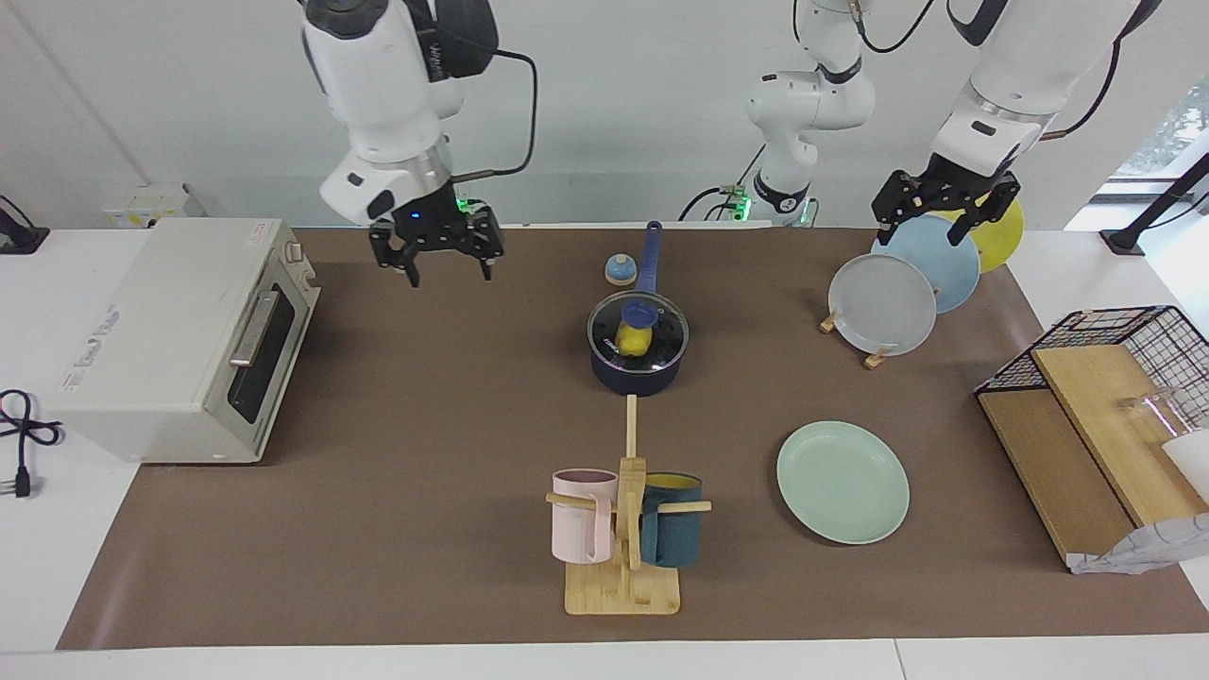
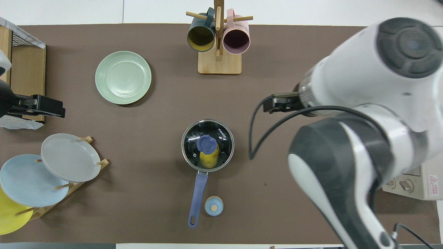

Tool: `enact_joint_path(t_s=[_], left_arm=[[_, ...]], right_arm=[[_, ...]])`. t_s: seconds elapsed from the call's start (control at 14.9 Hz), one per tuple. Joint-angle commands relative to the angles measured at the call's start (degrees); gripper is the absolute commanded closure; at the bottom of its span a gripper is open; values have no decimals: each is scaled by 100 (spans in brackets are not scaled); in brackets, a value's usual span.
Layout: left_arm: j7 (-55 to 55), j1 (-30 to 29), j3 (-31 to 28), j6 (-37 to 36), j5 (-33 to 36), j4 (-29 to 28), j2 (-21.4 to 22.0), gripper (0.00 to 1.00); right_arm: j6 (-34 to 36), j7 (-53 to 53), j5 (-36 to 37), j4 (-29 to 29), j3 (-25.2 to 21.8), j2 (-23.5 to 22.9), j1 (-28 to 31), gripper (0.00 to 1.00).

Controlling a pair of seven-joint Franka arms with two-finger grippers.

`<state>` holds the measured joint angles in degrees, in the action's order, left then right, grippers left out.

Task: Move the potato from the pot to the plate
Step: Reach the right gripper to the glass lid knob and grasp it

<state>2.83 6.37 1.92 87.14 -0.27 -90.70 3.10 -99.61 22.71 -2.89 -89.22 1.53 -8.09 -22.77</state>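
The facing view, taken from one side to the other. At the right arm's end of the table (image 1: 425,425) sits a white toaster oven (image 1: 179,340). Next comes the right gripper (image 1: 436,267), raised over bare brown mat between the oven and the pot, its fingers spread wide apart and holding nothing.

In the middle of the table stands the pot (image 1: 638,345), dark navy, with a glass lid (image 1: 638,329) on it and a blue knob on top. Its long blue handle points toward the robots. The potato (image 1: 632,338), bright yellow, lies inside the pot and shows through the lid. Just beside the handle, nearer to the robots, is a small blue timer (image 1: 620,270). Farther from the robots than the pot is a wooden mug stand (image 1: 623,557) with a pink mug (image 1: 578,515) and a teal mug (image 1: 672,531) hanging on it.

Toward the left arm's end lies the plate (image 1: 842,482), pale mint green, flat on the mat, well apart from the pot and with nothing on it. Nearer to the robots a rack (image 1: 874,354) holds grey, light blue and yellow plates on edge. The left gripper (image 1: 945,219) waits over that rack, fingers wide apart and holding nothing. Last is a wire basket (image 1: 1124,335) with wooden boards.
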Motion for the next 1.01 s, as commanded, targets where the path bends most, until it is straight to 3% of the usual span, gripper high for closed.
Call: enact_joint_path(t_s=[0.0,0.13,0.34,0.54,0.94], left_arm=[[-2,49,-25,154,62,-229,182,0],[-2,40,-25,198,62,-229,182,0],[-19,40,-25,251,62,-247,191,0],[7,23,-25,268,62,-247,191,0],[7,-13,-25,277,62,-247,182,0]], right_arm=[[-530,522,131,379,-30,-666,-595,0],[-805,1382,157,352,-39,-887,-1139,0],[-1068,1658,456,212,-39,-1098,-1659,0],[-1613,1684,579,-218,-30,-1160,-1757,0],[-1834,1693,579,-728,-30,-1072,-1932,0]])
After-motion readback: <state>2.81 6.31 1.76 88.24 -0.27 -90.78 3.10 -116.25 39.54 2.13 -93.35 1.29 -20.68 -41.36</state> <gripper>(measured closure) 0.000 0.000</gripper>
